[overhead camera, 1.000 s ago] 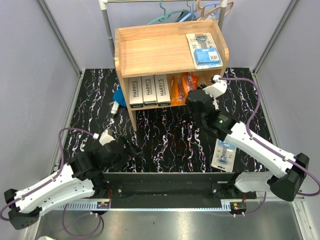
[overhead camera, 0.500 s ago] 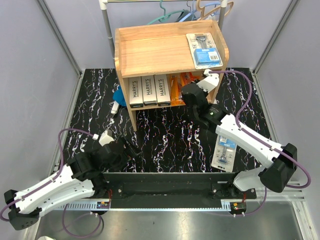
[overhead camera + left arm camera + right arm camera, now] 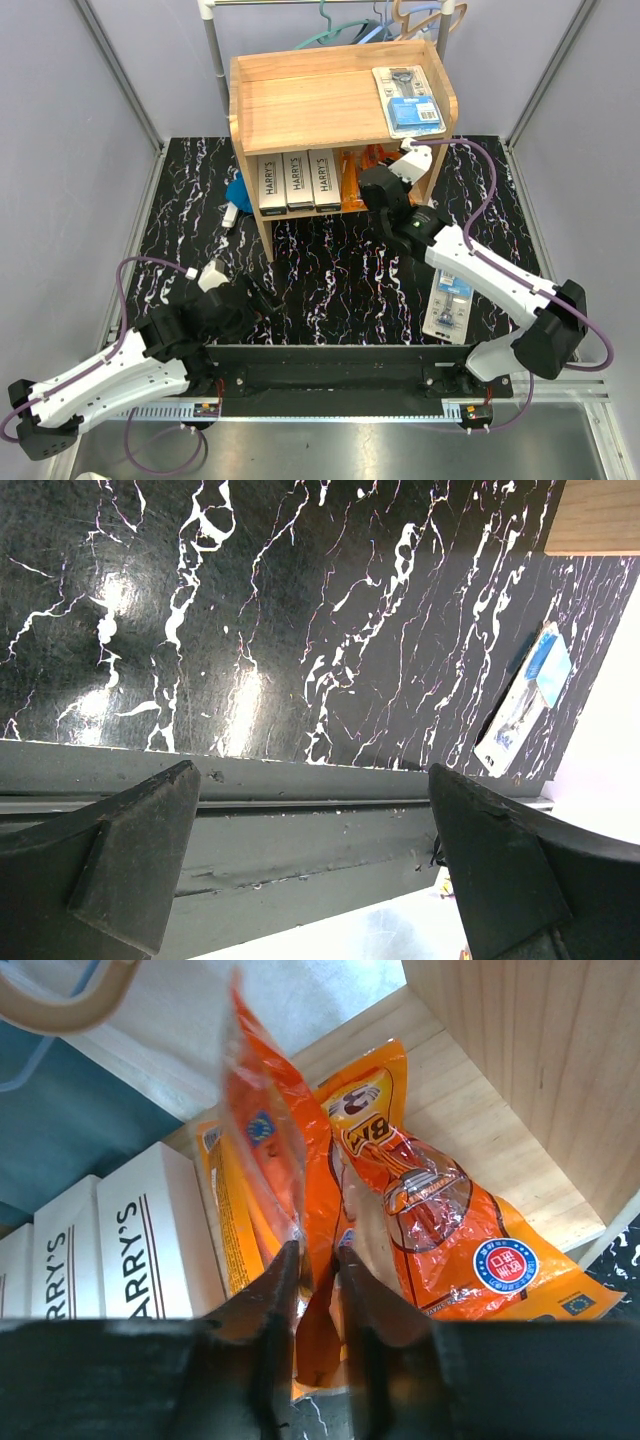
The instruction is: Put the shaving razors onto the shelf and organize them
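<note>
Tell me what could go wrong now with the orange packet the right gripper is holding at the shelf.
1. The right gripper pinches the held orange packet by one thin edge, so once released upright it may flop over.
2. Pushing deeper could crumple the neighbouring orange packet or nudge the HARRY'S boxes.
3. Retracting could sweep the blister pack along the table.

"HARRY'S" runs lengthwise on each of three white boxes [image 3: 298, 180], lower tier of shelf [image 3: 300, 100]. Right wrist view shows "ARRY'S" part only. Print on orange packet [image 3: 262, 1130] unreadable.
</note>
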